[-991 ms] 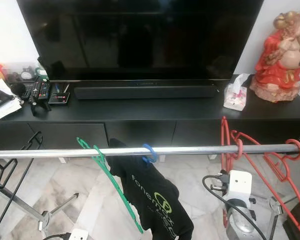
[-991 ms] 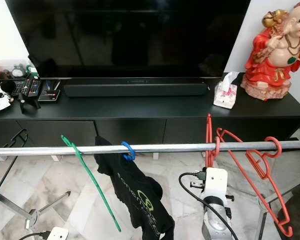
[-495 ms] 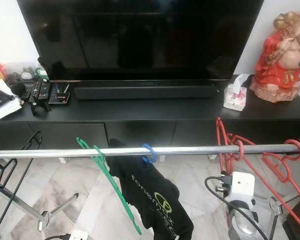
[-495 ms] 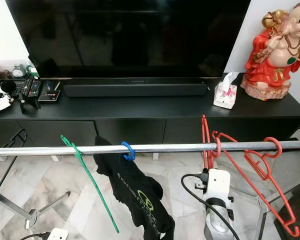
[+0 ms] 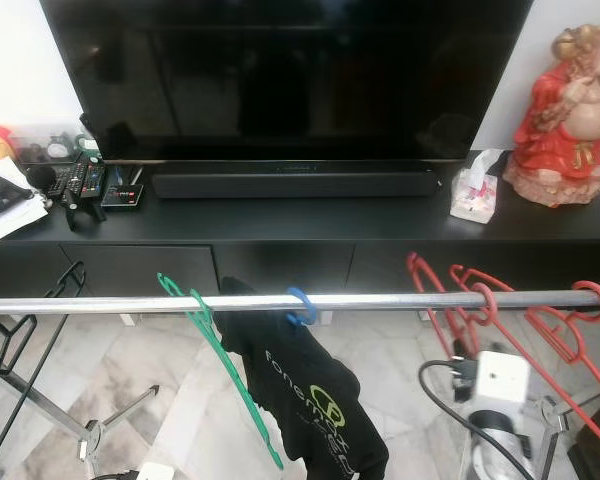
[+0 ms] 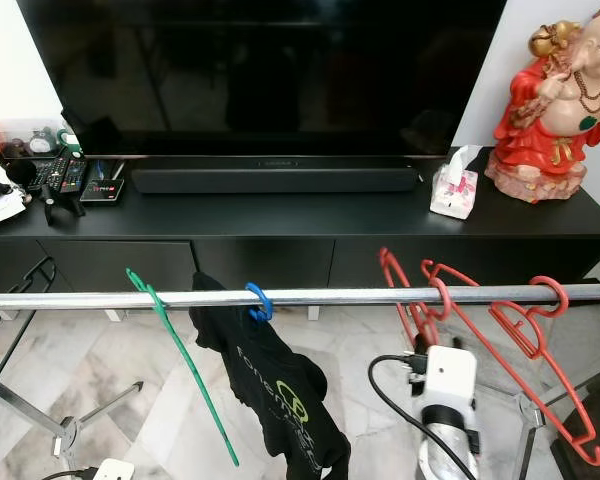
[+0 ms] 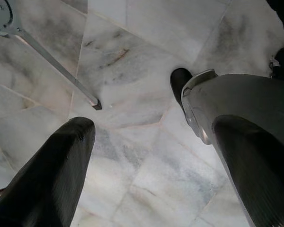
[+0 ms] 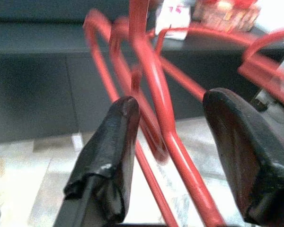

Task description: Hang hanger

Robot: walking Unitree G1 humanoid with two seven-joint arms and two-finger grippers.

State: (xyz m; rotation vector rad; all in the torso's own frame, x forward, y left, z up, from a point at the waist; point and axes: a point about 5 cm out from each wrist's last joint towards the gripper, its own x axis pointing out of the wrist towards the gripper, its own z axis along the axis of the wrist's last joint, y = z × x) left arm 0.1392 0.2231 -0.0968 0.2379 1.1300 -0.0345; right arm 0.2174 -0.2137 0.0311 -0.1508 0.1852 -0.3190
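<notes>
A silver rail [image 5: 370, 299] runs across in front of me. A red hanger [image 6: 443, 293] hangs on it by its hook, right of centre, and a second red hanger [image 6: 555, 287] hangs further right. My right arm's white wrist box [image 5: 500, 382] sits just below the rail under them. In the right wrist view my right gripper [image 8: 173, 101] is open, with the red hanger's bars [image 8: 154, 80] between its spread fingers. My left gripper [image 7: 154, 125] hangs open over the marble floor.
A green hanger [image 6: 192, 378] and a blue hook [image 5: 300, 300] carrying a black T-shirt [image 5: 310, 400] hang left of centre. Black hangers [image 5: 10, 340] sit at the rail's left end. Behind stands a black TV console [image 5: 280, 215] with a TV, tissue pack [image 5: 475, 195] and red statue [image 5: 570, 110].
The nearer red hanger has swung, its upper loop moving left and lower behind the rail. My right wrist has shifted right.
</notes>
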